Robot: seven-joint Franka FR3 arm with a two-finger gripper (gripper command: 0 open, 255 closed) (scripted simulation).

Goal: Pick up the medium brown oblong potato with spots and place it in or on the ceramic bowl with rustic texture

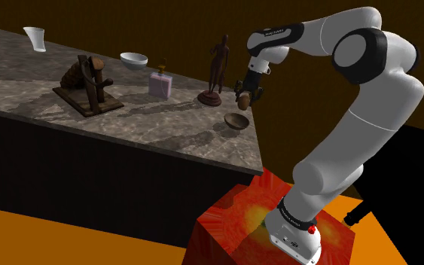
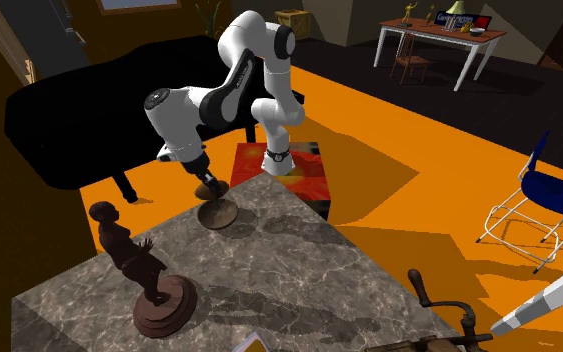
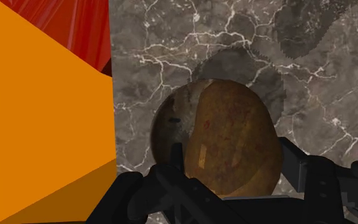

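The black gripper (image 1: 246,92) clasps the brown, spotted potato (image 3: 231,137) between its fingers. The potato hangs in the air just above the brown bowl (image 1: 236,120), apart from it. The bowl sits on the dark marbled counter (image 1: 127,113), at a corner. A dark figurine (image 1: 216,66) stands near the bowl, and the red stand (image 1: 233,226) is just past it, off the counter's edge.

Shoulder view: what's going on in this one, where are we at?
The arm's gripper is shut on the potato and holds it in the air over the brown bowl, which sits near the corner of the marble counter. The potato is clear of the bowl, not yet set down. A dark statuette stands just beyond.
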